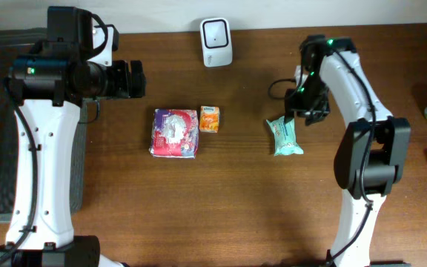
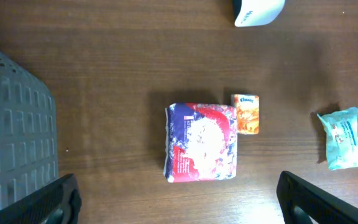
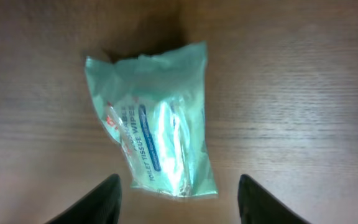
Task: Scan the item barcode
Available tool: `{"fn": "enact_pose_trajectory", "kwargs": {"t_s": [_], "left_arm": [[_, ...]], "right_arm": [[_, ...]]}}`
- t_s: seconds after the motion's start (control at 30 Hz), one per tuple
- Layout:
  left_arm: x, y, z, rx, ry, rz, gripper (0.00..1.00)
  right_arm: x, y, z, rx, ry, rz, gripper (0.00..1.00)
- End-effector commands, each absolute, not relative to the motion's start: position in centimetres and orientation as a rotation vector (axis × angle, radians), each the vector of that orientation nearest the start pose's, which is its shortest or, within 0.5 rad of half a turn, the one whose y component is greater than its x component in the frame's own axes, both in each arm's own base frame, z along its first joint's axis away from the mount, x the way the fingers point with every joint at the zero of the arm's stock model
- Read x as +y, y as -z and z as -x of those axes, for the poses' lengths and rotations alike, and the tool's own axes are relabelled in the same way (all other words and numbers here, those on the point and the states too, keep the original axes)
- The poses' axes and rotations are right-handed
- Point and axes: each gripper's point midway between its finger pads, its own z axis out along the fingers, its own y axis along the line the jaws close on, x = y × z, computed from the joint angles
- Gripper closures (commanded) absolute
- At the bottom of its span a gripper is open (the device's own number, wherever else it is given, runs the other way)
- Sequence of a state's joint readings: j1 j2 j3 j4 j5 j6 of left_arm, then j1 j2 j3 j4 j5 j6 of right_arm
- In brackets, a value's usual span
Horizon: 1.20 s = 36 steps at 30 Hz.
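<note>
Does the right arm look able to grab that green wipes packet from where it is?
Probably yes. The right gripper hangs directly over the wipes packet with its jaws apart, and nothing sits between them. The packet lies flat on the table.

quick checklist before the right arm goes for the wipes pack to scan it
1. The right gripper open: ok, fingers either side of the pack's end, not touching.
2. The wipes pack held: not ok, it lies flat on the table.
3. Its barcode showing: cannot tell, only the lettered face is up.
4. The scanner in place: ok, at the table's back edge, nothing against it.
5. The left gripper out of the way: ok, open, far from the pack.
</note>
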<state>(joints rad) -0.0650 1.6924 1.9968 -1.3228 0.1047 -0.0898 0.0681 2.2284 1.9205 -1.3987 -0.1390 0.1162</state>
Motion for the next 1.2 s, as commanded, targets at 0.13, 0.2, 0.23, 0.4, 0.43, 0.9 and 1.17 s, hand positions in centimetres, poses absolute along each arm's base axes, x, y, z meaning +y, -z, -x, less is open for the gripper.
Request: {"fn": "enact_pose_trajectory", "kwargs": {"t_s": [0.13, 0.2, 0.23, 0.4, 0.43, 0.9, 1.17], "left_arm": [[-4.4, -30.4, -39.2, 2.574, 0.202, -0.02, 0.01], [-4.4, -30.4, -39.2, 2.574, 0.202, -0.02, 0.01], [-4.4, -30.4, -39.2, 2.574, 0.202, -0.02, 0.01], [-4.4, -30.4, -39.2, 2.574, 0.202, -0.02, 0.01], [-4.4, -30.4, -39.2, 2.574, 0.202, -0.02, 0.01], [-4.4, -30.4, -39.2, 2.574, 0.202, -0.02, 0.01], [-4.4, -30.4, -39.2, 2.574, 0.202, -0.02, 0.01]], "right_arm": [[9.2, -1.5, -37.5, 3.285, -0.003, 0.187, 0.6], [9.5, -1.4, -37.9, 3.265, 0.046, 0.162, 0.64], [9.6, -1.4, -38.0, 3.255, 0.061, 0.155, 0.67], [11.7, -3.5, -40.3, 3.186, -0.088, 0.058, 0.96], [12.6, -4.9, -41.6, 3.138, -0.158, 0.06, 0.96], [22.2, -24.9, -62.9, 1.997, -0.704, -0.023, 0.96], [24.5, -18.8, -65.5, 1.975, -0.687, -0.123, 0.96]]}}
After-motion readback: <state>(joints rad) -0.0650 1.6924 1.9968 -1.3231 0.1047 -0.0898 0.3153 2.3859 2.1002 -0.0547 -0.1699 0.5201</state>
